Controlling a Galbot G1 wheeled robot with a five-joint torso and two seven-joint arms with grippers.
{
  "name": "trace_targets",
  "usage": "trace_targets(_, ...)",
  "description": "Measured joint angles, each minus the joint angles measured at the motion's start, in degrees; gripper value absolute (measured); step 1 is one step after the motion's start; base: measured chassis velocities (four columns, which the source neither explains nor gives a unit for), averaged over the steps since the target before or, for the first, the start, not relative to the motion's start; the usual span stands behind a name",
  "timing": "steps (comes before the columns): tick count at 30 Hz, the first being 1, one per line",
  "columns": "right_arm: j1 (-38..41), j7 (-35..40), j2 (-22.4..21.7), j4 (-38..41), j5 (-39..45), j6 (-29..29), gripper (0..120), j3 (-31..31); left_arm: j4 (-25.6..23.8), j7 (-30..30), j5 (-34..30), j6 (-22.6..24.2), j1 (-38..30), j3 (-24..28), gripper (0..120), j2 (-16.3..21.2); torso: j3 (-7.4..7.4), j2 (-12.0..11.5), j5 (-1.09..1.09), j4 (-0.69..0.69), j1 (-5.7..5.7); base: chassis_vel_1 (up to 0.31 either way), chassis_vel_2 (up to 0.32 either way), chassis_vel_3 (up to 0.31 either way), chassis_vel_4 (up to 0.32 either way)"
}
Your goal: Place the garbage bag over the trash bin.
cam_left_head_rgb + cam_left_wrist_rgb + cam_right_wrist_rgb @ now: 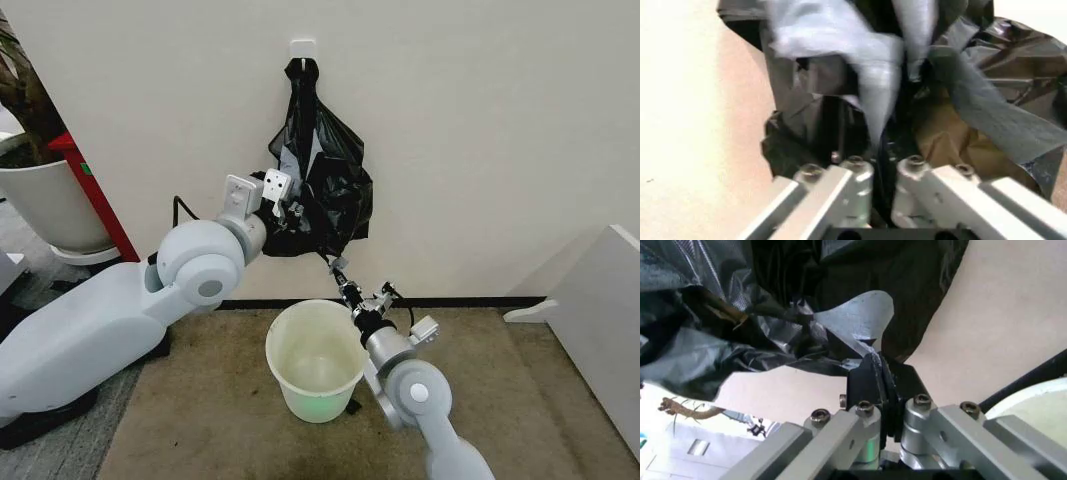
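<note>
The garbage bag, glossy black and wrinkled, hangs on the wall from a white hook. My left gripper is at the bag's lower left side; in the left wrist view the gripper is shut on a fold of the garbage bag. My right gripper pinches the bag's lowest corner; in the right wrist view the gripper is shut on the film of the garbage bag. The trash bin, a white bucket, stands upright on the carpet right below the bag, also seen as the trash bin by the right wrist.
A large white planter with a plant stands at the left beside a red panel. A white board leans at the right. The wall is directly behind the bag, with a black baseboard along the carpet.
</note>
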Motion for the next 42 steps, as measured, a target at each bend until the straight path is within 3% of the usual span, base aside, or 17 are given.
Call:
trace_targets(7, -0.04, -0.28, -0.29, 0.02, -0.06, -0.01, 0, 1.39, -1.60, 1.48, -0.02, -1.39, 1.36, -3.37, 0, 1.65, 0.00, 0.00, 0.00, 0.00, 0.00, 0.000, 0.000, 0.000, 0.000)
trace_targets(15, -0.58, -2.91, -0.64, 0.79, -3.87, -0.62, 0, 1.77, -1.65, 5.80, 0.29, -6.44, 4.18, -9.03, 0, 3.48, 0.00, 0.02, 0.00, 0.00, 0.00, 0.000, 0.000, 0.000, 0.000)
trace_targets(20, -3.43, -10.91, -2.46, 2.77, -16.58, -1.80, 22, 1.73, -0.85, 7.69, 0.12, -10.43, 5.94, -10.17, 0, 3.87, 0.00, 0.01, 0.00, 0.01, 0.00, 0.000, 0.000, 0.000, 0.000)
trace_targets(22, -4.34, -12.94, -3.16, 3.40, -20.49, -1.79, 25, 1.92, -0.60, 7.83, 0.11, -11.17, 6.10, -10.19, 0, 3.80, 0.00, 0.01, 0.00, 0.00, 0.00, 0.000, 0.000, 0.000, 0.000)
trace_targets(27, -7.79, -18.11, -7.38, 8.32, -32.39, -0.79, 47, 5.55, 0.53, 7.94, -0.08, -13.15, 6.35, -10.19, 0, 3.00, 0.00, 0.01, 0.01, -0.01, 0.00, 0.000, 0.000, 0.000, 0.000)
trace_targets(31, -7.69, -17.49, -10.11, 12.53, -32.77, -0.80, 57, 8.45, 0.59, 7.83, -0.26, -13.69, 6.62, -10.19, 0, 2.89, -0.01, 0.01, 0.02, -0.02, 0.00, 0.000, 0.000, 0.000, 0.000)
trace_targets(34, -5.49, -15.40, -13.42, 16.37, -30.94, -1.36, 72, 10.59, 0.19, 7.83, -0.54, -13.78, 7.00, -10.24, 0, 3.50, 0.00, 0.01, 0.01, 0.01, -0.01, 0.000, 0.000, 0.000, 0.000)
trace_targets(42, 0.36, -14.38, -16.62, 17.75, -30.28, -4.32, 98, 8.74, -0.33, 7.58, -1.09, -13.78, 7.04, -10.23, 0, 3.95, 0.00, 0.01, 0.00, 0.00, -0.01, 0.000, 0.000, 0.000, 0.000)
